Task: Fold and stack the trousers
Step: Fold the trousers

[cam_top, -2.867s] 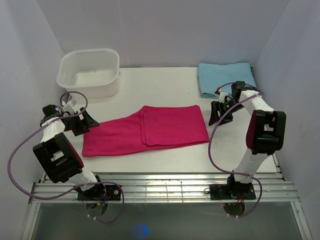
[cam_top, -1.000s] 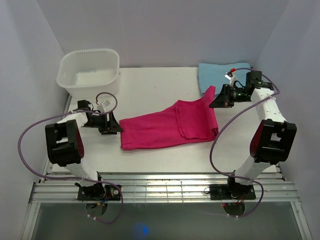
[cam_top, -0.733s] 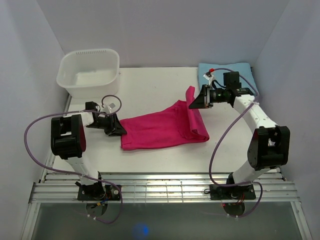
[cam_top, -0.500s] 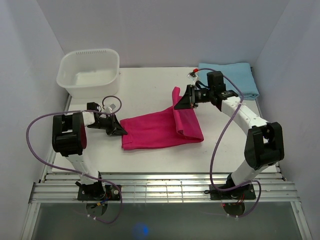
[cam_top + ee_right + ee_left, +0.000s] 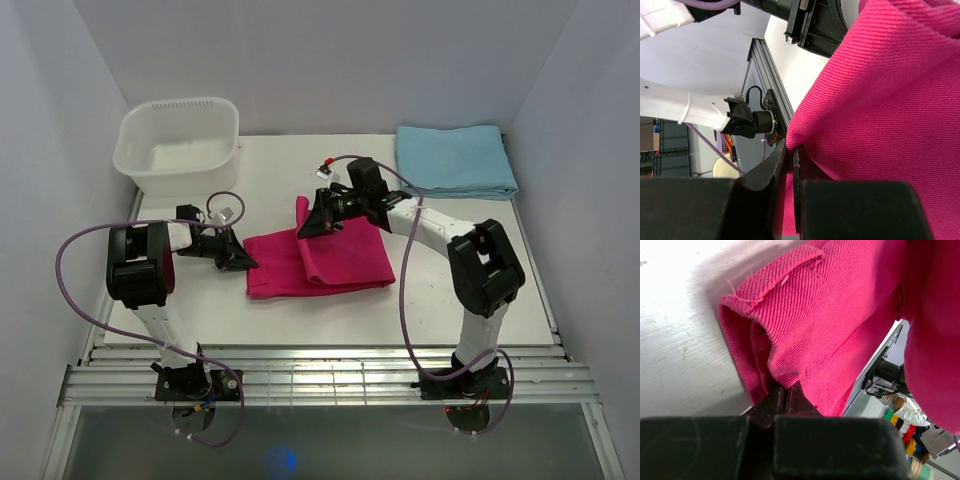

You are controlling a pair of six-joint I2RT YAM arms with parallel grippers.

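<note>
The magenta trousers (image 5: pixel 335 262) lie across the middle of the table, partly folded. My left gripper (image 5: pixel 243 262) sits low at their left end and is shut on the hem there; the left wrist view shows the thick hem (image 5: pixel 790 325) pinched at the tips of that gripper (image 5: pixel 785 392). My right gripper (image 5: pixel 305 228) is shut on the other end of the trousers and holds it up as a raised flap over the garment's middle. Pink cloth (image 5: pixel 890 90) hangs from the tips of my right gripper (image 5: pixel 789 155) in the right wrist view.
A white tub (image 5: pixel 178 145) stands at the back left. A folded light blue cloth (image 5: pixel 455 160) lies at the back right. A metal rail (image 5: pixel 320 365) runs along the near table edge. Walls close in on both sides.
My right gripper has carried its end of the trousers leftward from the right side to over the garment's middle. My left gripper has closed on the left hem.
</note>
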